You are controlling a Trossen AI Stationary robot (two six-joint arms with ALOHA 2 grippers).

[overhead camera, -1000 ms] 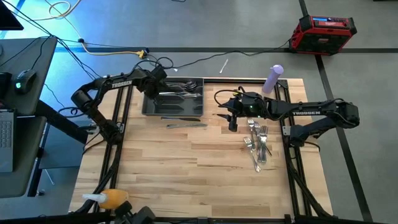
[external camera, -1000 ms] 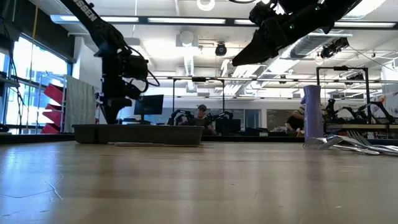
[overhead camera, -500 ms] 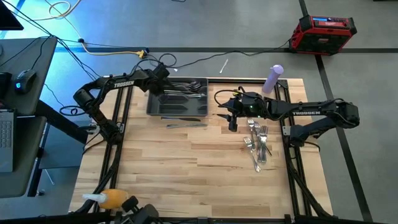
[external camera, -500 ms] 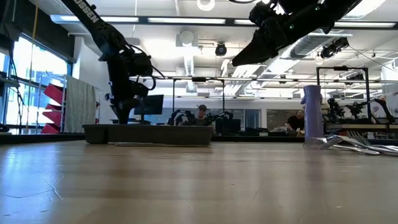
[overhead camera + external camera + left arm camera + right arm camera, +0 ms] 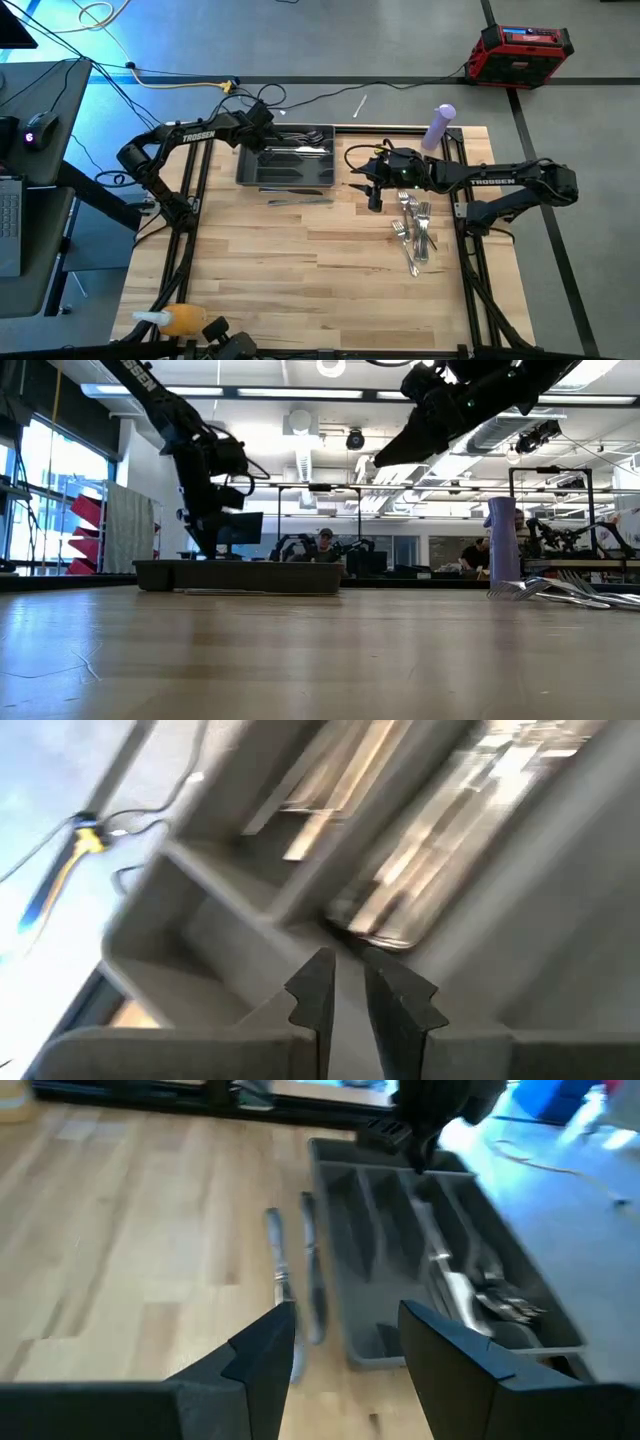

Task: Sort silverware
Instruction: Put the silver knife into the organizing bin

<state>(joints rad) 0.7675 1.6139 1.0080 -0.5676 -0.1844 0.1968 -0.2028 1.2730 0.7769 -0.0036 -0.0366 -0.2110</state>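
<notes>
The left gripper [image 5: 262, 133] hangs over the left end of the tray [image 5: 322, 181], its fingers [image 5: 312, 995] a narrow slit apart with nothing between them. Some silverware [image 5: 300, 152] lies in the tray's compartments; two pieces [image 5: 298, 201] rest on the surface [image 5: 300, 270] just beside the tray's near wall. A loose heap of forks [image 5: 415, 228] (tangled, hard to count) lies near the right edge. The right gripper [image 5: 374, 195] hovers between tray and heap, fingers [image 5: 265, 1350] well apart and empty.

Shiny silverware [image 5: 415, 232] heaped on table; some in tray.
</notes>
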